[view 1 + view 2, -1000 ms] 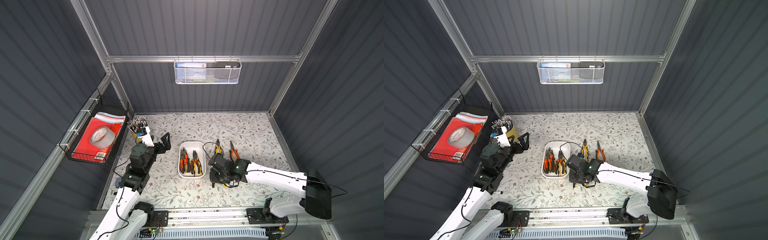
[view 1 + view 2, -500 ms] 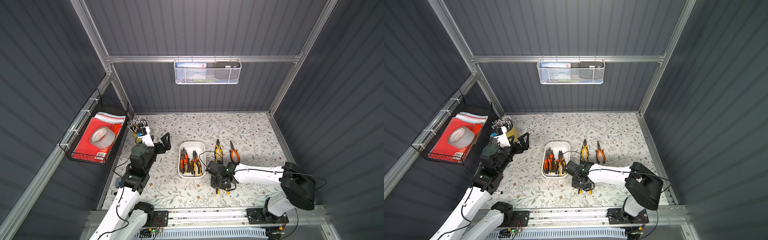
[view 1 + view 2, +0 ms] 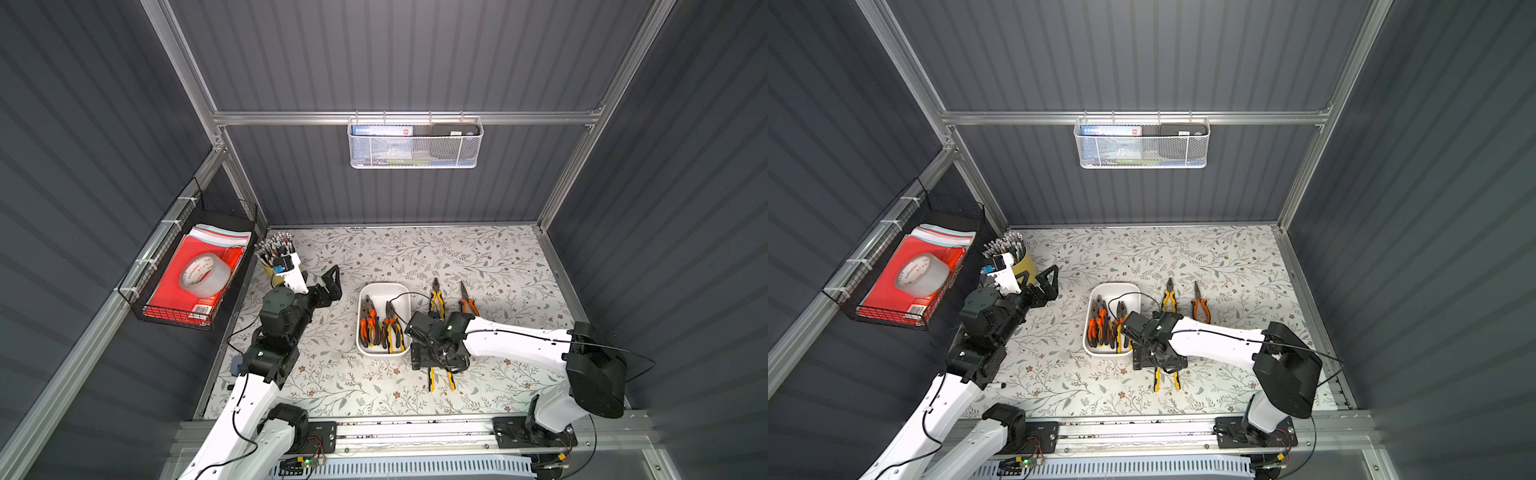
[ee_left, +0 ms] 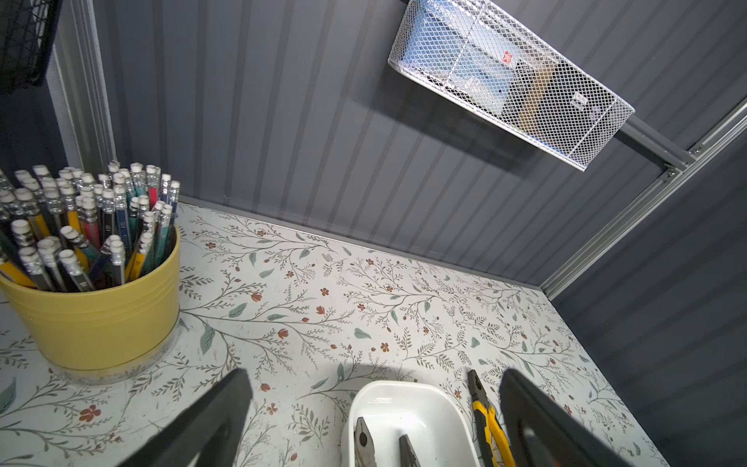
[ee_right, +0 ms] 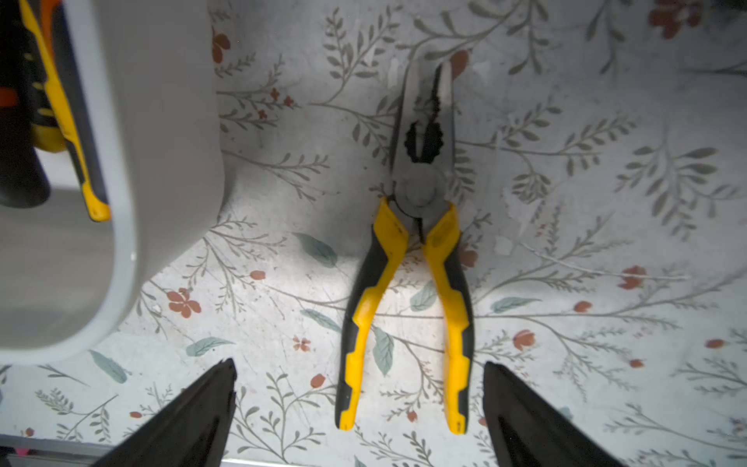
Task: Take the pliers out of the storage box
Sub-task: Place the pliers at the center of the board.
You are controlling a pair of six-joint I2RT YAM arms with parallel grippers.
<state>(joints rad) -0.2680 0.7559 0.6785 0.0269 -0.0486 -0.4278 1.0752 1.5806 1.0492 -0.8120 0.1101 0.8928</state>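
Pliers [image 5: 408, 258] with yellow handles now lie released on the counter [image 5: 566, 202] beside the storage box [image 5: 161, 121], right pincer [image 5: 359, 366] newly spread over them; left pincer [image 4: 376, 376] spread too; more remain inside.

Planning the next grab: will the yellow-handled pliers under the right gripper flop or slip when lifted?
The yellow-handled pliers look like rigid metal, probably nose-heavy, so held by the handles they may tip forward. The handles lie splayed, so the pivot may swing freely. The rubbery-looking grips should resist slipping.
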